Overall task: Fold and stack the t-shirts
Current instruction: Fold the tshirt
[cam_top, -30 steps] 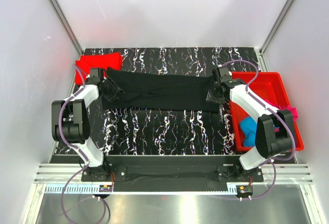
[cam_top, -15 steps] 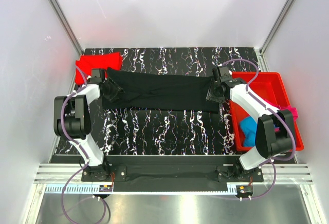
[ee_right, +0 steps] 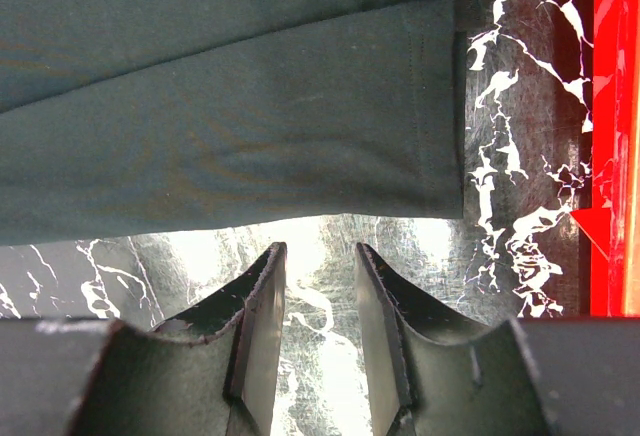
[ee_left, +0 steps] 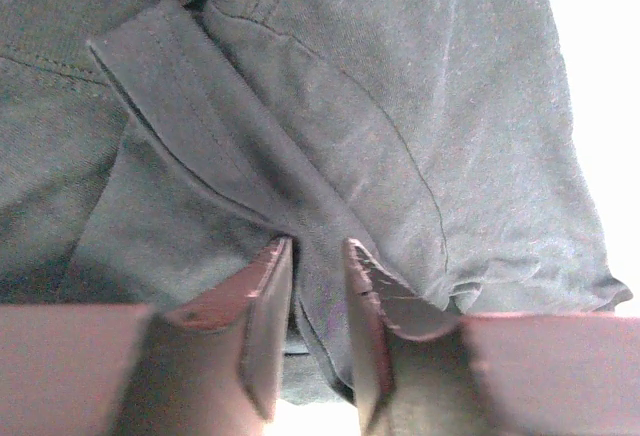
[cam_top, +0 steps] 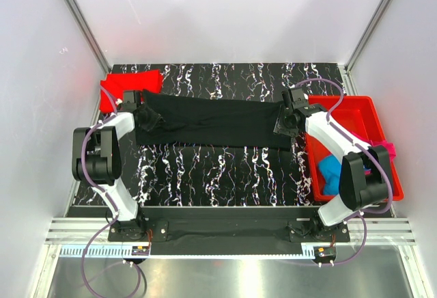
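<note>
The black t-shirt (cam_top: 218, 122) lies as a long folded strip across the marbled table. My left gripper (cam_top: 149, 115) is at its left end. In the left wrist view (ee_left: 318, 246) its jaws stand slightly apart, with a loose fold of the black cloth (ee_left: 400, 76) between them, not pinched tight. My right gripper (cam_top: 283, 128) is at the strip's right end, just off the hem (ee_right: 230, 106), open and empty over bare table (ee_right: 320, 251). A folded red t-shirt (cam_top: 130, 83) lies at the back left. The blue t-shirt (cam_top: 331, 171) and magenta t-shirt (cam_top: 389, 149) are in the bin.
The rigid red plastic bin (cam_top: 355, 103) stands at the right edge, close to my right arm; its wall shows in the right wrist view (ee_right: 612, 136). White enclosure walls surround the table on three sides.
My left gripper has barely moved at the shirt's left end, and the left elbow has swung in slightly. The right arm and the shirt have barely moved.
</note>
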Motion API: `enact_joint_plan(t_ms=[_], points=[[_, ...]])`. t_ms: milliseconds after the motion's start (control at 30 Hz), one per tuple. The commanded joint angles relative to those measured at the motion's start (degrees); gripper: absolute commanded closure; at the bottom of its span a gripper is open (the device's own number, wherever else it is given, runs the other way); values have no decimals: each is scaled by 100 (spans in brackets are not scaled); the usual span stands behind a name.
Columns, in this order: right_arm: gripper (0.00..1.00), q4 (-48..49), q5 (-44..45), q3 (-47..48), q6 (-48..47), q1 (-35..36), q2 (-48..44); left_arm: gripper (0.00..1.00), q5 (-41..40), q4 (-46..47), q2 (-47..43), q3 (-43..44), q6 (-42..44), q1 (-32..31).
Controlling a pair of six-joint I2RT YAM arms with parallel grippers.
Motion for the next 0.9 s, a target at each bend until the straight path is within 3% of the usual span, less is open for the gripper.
enact_joint_plan(t_ms=[0, 167, 867], points=[[59, 108, 101, 178, 23, 50, 53, 75, -156, 182, -53, 197, 68, -76], [59, 135, 83, 178, 23, 58, 88, 100, -191, 112, -88, 364, 226, -164], [59, 258, 74, 301, 5, 50, 352, 100, -7, 129, 694, 1692, 762, -489]])
